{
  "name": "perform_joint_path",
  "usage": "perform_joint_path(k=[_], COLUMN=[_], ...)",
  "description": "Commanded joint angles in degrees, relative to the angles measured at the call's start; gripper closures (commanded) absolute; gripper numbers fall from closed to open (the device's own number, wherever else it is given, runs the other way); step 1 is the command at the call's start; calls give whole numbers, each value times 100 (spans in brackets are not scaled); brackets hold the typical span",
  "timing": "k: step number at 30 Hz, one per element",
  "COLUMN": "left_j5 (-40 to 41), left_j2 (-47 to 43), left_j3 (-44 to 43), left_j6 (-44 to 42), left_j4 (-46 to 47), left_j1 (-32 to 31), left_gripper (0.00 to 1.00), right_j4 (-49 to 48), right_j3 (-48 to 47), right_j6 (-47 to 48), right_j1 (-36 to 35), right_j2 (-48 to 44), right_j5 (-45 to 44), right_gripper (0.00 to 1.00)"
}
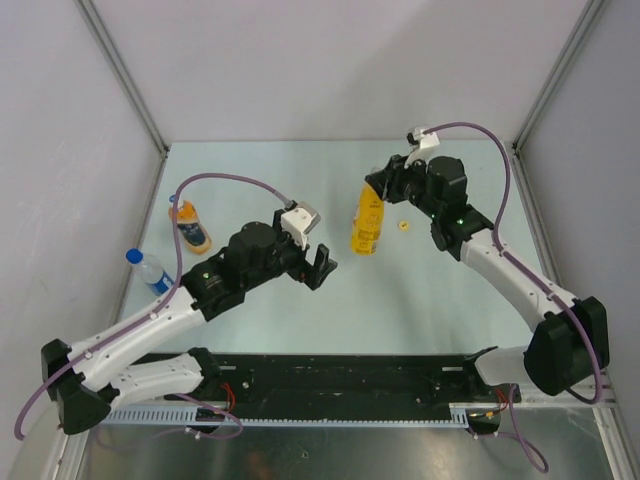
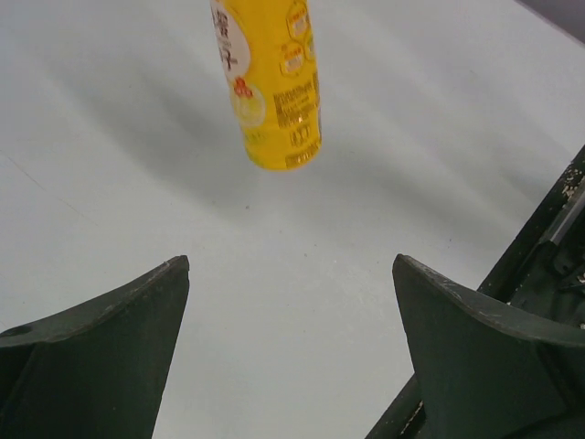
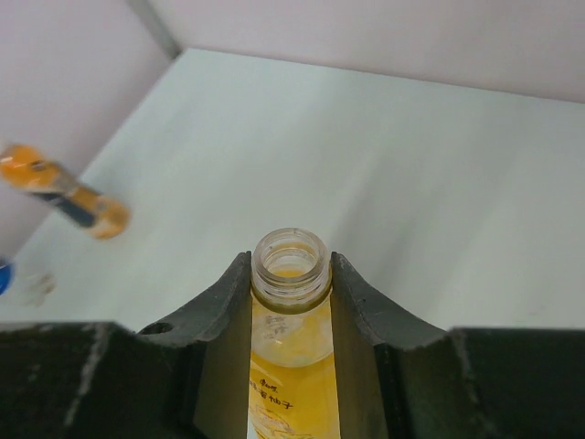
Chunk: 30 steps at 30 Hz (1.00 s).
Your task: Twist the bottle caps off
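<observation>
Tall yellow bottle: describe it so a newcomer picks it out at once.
Above the table, look right of centre, where the right gripper is shut around a bottle's neck. That is the tall yellow bottle: its mouth is open and capless, while the short orange bottle and the water bottle are by the left wall.

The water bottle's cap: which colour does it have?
Blue; the cap shows best in the top view.

Near middle of tabletop (image 1: pixel 300 180), tall bottle (image 1: pixel 367 225) held in the air, loose cap (image 1: pixel 404 225) just right; far left, short bottle (image 1: pixel 190 227) behind water bottle (image 1: pixel 150 270).
</observation>
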<state>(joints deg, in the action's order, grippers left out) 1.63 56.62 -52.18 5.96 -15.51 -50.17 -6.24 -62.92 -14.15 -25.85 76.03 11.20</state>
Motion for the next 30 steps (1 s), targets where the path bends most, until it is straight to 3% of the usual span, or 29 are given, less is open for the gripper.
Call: perform_joint_path(k=[1,8,15,19,26,30], left_j5=[62,104,91,57,-73,-71], left_j2=[93,130,114,147,228,237], left_j3=[-92,-97,-64,-68,-98,-153], left_j6=[-150,-165,-197,-200,-204,-206], left_j4=[180,194,181,189,188,188], left_j1=[7,5,7,7,6,7], left_gripper=[4,4,4,4,4,4], right_j4=[-683,-1583,-2635,-2973,-3737,-4435], right_j3=[-193,-111,67,130,242,420], right_j6=[471,1248,1790,1696,1306,1483], right_j1=[175,213,382,691,1479,1582], right_j2=[217,655,1043,1250,1769,2158], right_j5=[-1150,-2383,-2841,-2582,-1075,-1077], right_gripper=[100,100,100,100,100,100])
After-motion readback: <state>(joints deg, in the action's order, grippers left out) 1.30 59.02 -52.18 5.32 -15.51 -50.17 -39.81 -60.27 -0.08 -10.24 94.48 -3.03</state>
